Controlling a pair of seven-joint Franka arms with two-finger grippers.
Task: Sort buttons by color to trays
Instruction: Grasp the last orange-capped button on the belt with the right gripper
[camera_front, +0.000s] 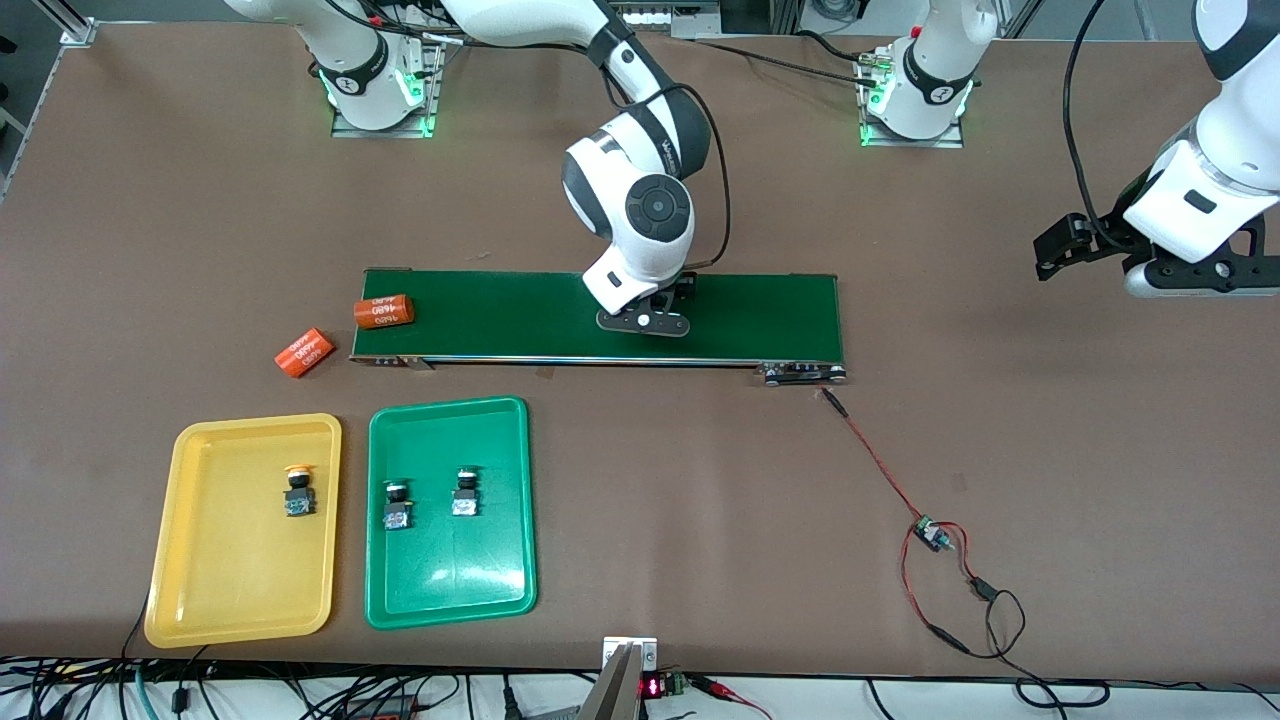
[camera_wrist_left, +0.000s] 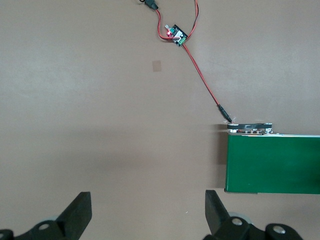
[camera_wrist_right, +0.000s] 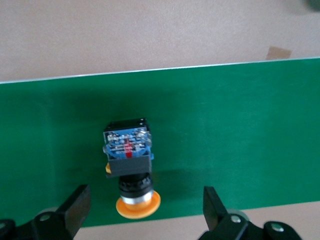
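Observation:
A yellow-orange button (camera_wrist_right: 128, 150) lies on its side on the conveyor belt (camera_wrist_right: 225, 130), its cap (camera_wrist_right: 138, 206) between my right gripper's open fingers (camera_wrist_right: 75, 207). My right gripper (camera_wrist_right: 145, 215) hangs low over the belt's middle (camera_front: 645, 322) and hides that button in the front view. The yellow tray (camera_front: 230, 580) holds one yellow-orange button (camera_front: 298, 490). The green tray (camera_front: 450, 580) holds two green buttons (camera_front: 397, 505) (camera_front: 464, 492). My left gripper (camera_front: 1185, 280) waits open and empty (camera_wrist_left: 148, 215) over bare table off the belt's end at the left arm's end of the table.
One orange cylinder (camera_front: 385, 311) lies on the belt (camera_front: 520, 315) at the right arm's end. Another orange cylinder (camera_front: 304, 352) lies on the table beside it. A red wire with a small circuit board (camera_front: 930, 533) (camera_wrist_left: 177, 36) runs from the belt's other end.

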